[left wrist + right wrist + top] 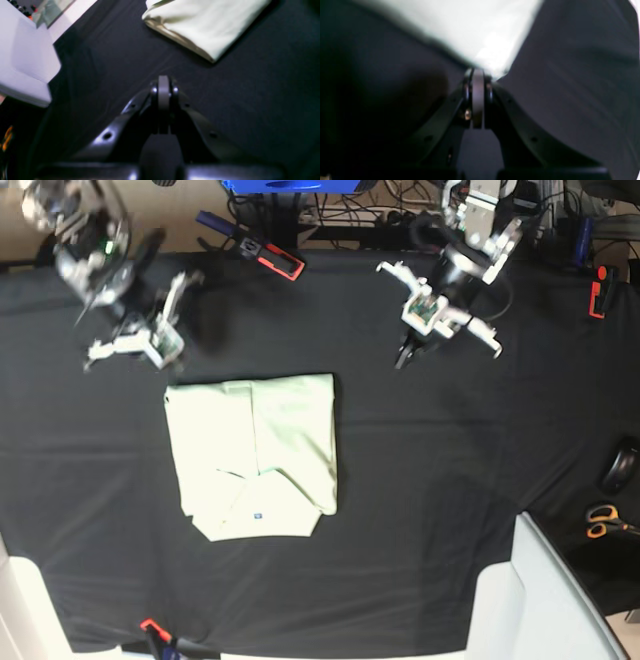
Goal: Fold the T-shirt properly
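The pale mint-green T-shirt (255,455) lies folded into a rough rectangle on the black tablecloth (430,480), left of centre, with a tiny dark label near its front edge. My right gripper (172,368) hovers just past the shirt's far left corner, blurred by motion. In its wrist view the jaws are pressed together (477,73), and the pale cloth (470,30) begins right beyond the tips. My left gripper (404,360) hangs over bare cloth at the far right, well away from the shirt. It is shut and holds nothing (163,81), and the shirt (207,25) lies ahead of it.
A white box (545,600) sits at the near right corner and also shows as the white box (27,62) in the left wrist view. Scissors (605,522) and a dark mouse (620,468) lie at the right edge. Red-black clamps (270,255) grip the table's edges.
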Controlling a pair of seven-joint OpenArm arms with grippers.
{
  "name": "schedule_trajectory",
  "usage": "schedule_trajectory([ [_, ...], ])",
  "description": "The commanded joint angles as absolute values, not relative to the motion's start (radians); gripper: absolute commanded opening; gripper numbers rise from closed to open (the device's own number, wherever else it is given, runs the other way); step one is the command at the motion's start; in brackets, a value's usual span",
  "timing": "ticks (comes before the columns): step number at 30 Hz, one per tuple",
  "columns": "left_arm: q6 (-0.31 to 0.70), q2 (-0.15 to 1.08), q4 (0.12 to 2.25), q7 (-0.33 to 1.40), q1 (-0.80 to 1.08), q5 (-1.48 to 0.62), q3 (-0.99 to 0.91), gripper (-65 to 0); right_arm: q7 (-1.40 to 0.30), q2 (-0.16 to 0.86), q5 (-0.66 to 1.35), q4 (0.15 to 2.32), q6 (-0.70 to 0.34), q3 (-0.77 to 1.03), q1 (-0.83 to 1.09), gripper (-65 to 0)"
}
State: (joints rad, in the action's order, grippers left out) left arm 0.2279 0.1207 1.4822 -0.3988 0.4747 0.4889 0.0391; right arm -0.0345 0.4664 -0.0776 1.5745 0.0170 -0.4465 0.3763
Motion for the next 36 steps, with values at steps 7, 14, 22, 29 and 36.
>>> schedule_trajectory([
  [7, 0.216, 0.128, 1.5, -0.541, 0.602, 0.479, -0.067, -65.0, 0.035, 0.415, -0.105, 1.745, 0.031, -0.222, 0.618, -64.9],
  [14, 0.216, 0.148, 1.503, -0.568, 0.734, 0.479, -0.093, -65.0, 0.027, 0.409, -0.101, 1.797, 0.031, -0.174, 0.84, -64.9],
  [22, 0.216, 0.147, 1.417, -0.564, 0.898, 0.481, -0.084, -65.0, -0.223, 0.28, -0.099, 1.804, 0.033, -0.176, 1.013, -64.9],
  [29, 0.216, 0.14, 1.061, -0.526, 0.805, 0.481, -0.088, -65.0, -0.378, 0.2, -0.099, 1.481, 0.033, -0.177, 0.826, -64.9],
  [36, 0.216, 0.12, 0.636, -0.323, 0.544, 0.481, -0.091, -65.0, -0.412, 0.18, -0.101, 0.852, 0.033, -0.176, 0.535, -64.9],
])
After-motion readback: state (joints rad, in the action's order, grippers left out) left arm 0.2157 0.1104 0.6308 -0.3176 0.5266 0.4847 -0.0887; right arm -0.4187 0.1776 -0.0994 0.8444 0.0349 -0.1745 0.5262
